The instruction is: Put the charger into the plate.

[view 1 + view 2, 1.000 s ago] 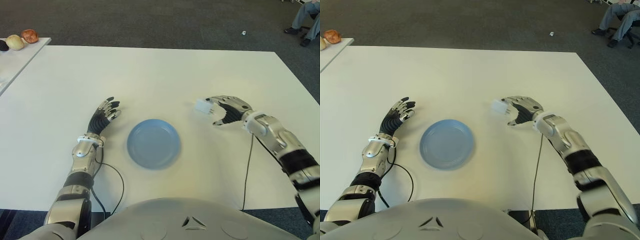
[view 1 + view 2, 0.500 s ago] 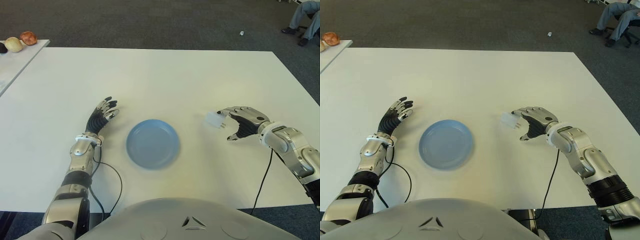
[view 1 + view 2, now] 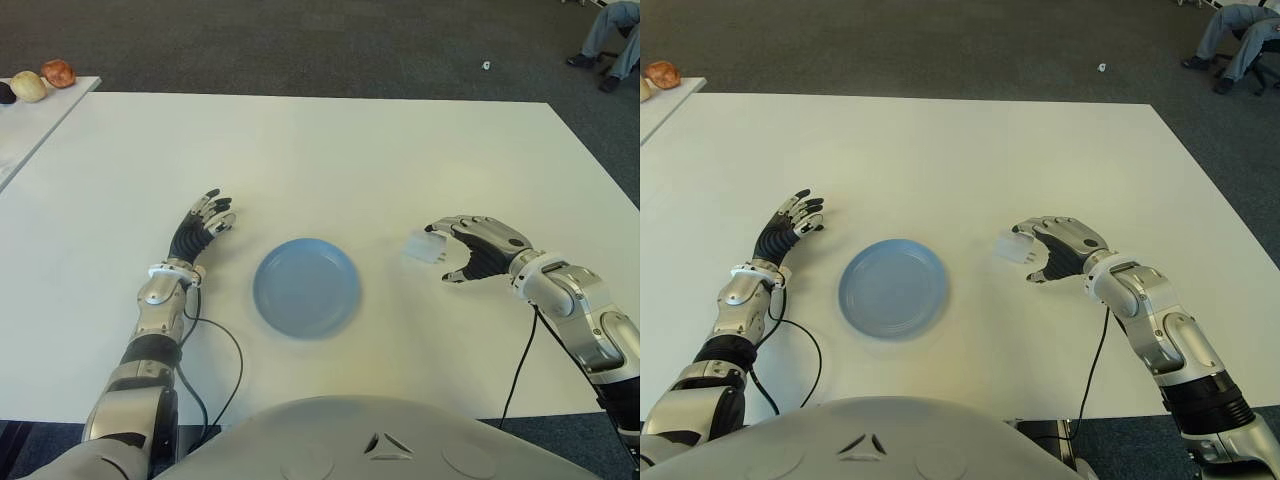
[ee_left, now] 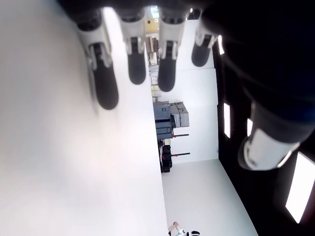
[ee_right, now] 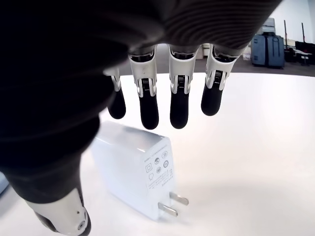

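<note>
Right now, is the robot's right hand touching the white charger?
Apart. In the right wrist view the right hand's fingertips hang above the charger with white table showing between; the charger lies flat beside the plate.

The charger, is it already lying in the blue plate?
No, the charger lies on the white table by the right robot hand, to the right of the empty plate.

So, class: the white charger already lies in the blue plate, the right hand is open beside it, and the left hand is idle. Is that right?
Not quite. The charger lies on the table, to the right of the plate, as both eye views show. The right hand is open beside it, and the left hand is idle left of the plate.
</note>
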Controlling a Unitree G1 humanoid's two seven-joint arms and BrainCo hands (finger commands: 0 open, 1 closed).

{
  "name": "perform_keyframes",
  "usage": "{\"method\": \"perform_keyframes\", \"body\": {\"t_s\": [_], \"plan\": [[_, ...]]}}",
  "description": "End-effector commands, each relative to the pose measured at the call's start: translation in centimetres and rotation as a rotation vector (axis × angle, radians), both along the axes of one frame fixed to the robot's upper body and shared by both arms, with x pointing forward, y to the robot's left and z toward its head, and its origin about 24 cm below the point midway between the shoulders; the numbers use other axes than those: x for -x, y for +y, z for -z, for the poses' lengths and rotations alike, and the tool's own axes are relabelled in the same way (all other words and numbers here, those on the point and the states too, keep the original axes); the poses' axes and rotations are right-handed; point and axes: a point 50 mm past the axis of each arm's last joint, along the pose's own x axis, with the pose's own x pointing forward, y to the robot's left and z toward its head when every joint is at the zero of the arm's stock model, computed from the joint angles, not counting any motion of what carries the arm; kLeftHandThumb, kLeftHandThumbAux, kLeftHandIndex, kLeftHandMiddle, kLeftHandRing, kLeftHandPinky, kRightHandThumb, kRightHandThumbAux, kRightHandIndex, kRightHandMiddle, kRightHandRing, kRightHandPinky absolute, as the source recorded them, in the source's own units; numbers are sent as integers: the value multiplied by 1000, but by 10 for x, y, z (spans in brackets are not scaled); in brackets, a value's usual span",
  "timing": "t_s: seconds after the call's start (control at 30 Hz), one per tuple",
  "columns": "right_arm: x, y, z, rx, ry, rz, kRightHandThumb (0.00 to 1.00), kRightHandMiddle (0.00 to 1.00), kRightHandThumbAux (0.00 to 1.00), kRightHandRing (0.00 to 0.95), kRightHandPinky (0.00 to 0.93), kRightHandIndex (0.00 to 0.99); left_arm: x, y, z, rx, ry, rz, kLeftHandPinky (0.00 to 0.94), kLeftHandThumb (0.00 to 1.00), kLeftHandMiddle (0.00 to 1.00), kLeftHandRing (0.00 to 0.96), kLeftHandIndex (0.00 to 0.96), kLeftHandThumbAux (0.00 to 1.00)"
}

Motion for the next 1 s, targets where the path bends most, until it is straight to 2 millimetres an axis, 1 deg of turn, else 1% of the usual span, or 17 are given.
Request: {"method": "perform_keyframes", "body": {"t_s": [0.03, 0.3, 0.53, 0.73, 1.0], "plan": [[3, -2, 5, -42, -18, 12, 0, 212, 798, 186, 175, 138, 13, -1, 19, 12, 120, 0, 107, 0, 196, 158, 103, 608], [4, -4, 8, -70, -51, 21, 0, 169, 801, 149, 143, 109, 13, -2, 21, 23, 132, -10, 122, 0, 205, 170, 109, 621], [4, -6, 10, -79, -65, 35, 0, 138, 792, 116, 117, 94, 13, -2, 21, 14, 134, -8, 117, 0, 204, 170, 109, 626], [3, -9, 13, -89, -68, 53, 0, 124, 789, 103, 108, 85, 13, -2, 21, 12, 134, 4, 102, 0, 197, 163, 102, 622], [2, -11, 15, -96, -76, 65, 0, 115, 767, 97, 105, 80, 13, -3, 21, 14, 135, 6, 103, 0, 198, 163, 98, 620]]}}
